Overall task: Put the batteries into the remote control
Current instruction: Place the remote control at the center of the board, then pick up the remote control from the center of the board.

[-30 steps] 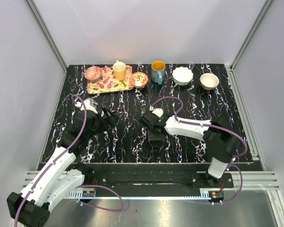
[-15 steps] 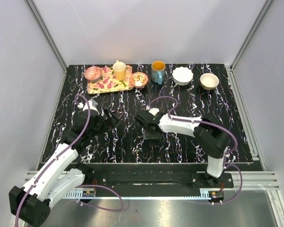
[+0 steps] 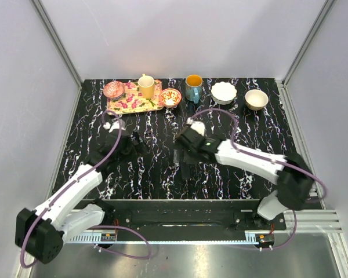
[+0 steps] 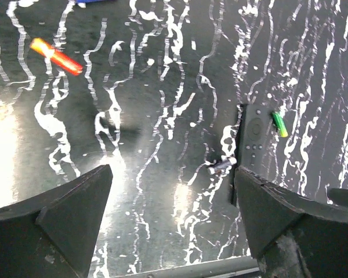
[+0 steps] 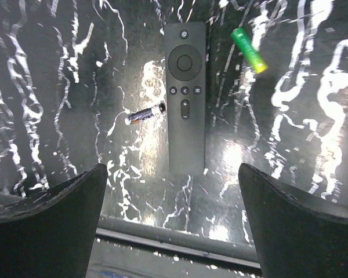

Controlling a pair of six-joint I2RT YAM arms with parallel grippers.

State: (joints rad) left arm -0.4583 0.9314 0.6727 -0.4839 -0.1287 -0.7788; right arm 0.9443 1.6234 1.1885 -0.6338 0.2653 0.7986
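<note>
The remote control (image 5: 185,98) lies flat on the black marbled table, buttons up; the left wrist view catches its edge (image 4: 254,136), and from above it is a dark bar (image 3: 186,171). One green battery (image 5: 248,50) rests just beside the remote's top end, also seen from the left wrist (image 4: 279,124). A second, dark-looking battery (image 5: 145,114) lies against the remote's other side (image 4: 221,165). My right gripper (image 5: 174,223) hangs open above the remote, holding nothing. My left gripper (image 4: 171,217) is open and empty, off to the remote's left (image 3: 137,141).
Along the back stand a floral tray (image 3: 123,106) with a yellow cup (image 3: 146,86), a pink bowl (image 3: 113,89), a small patterned bowl (image 3: 170,97), a teal mug (image 3: 193,88), a white bowl (image 3: 224,92) and a beige bowl (image 3: 256,99). An orange-red stick (image 4: 56,56) lies far left.
My right gripper has opened wide and risen off the remote, which now lies free on the table; its arm swung outward. The left gripper sank slightly toward the table.
</note>
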